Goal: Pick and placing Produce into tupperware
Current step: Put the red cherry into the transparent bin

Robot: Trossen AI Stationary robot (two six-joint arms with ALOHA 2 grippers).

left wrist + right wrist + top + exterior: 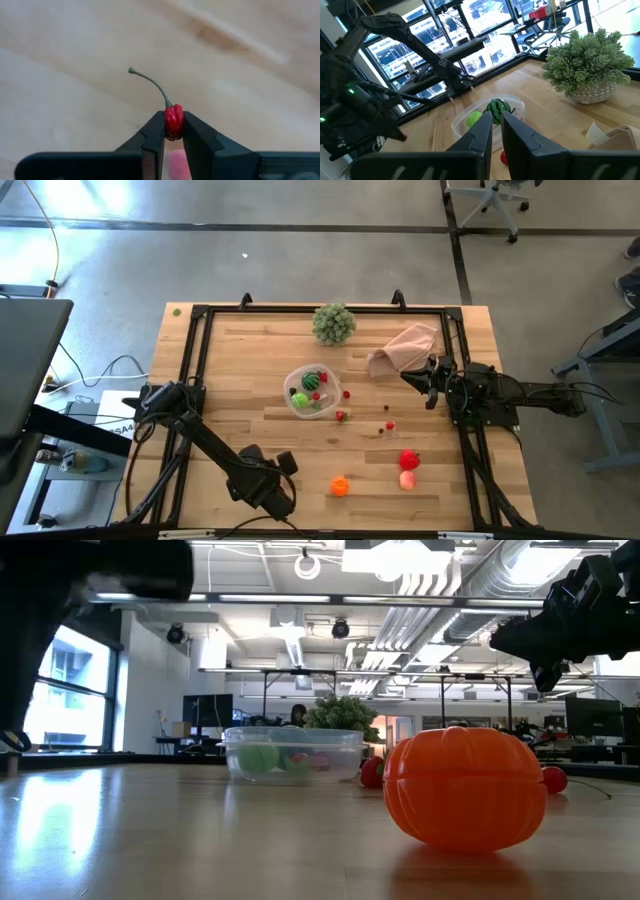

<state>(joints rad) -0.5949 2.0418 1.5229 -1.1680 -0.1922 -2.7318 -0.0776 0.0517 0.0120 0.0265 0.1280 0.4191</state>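
While the tiny red berry with its thin green stem is sitting pinched between the left fingers at the high view's lower left, it is looking light and slippery, best squeezed across its body; the right fingers, nearly closed and empty, are hovering right of the clear rounded tupperware.

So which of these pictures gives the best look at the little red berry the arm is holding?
The left wrist view: the berry, green stem up, fills the middle, pinched between the left gripper's fingers. The high view shows only that gripper, the berry too small to see. The low view doesn't show it, and the right wrist view shows it only as a small red spot at that gripper's tip.
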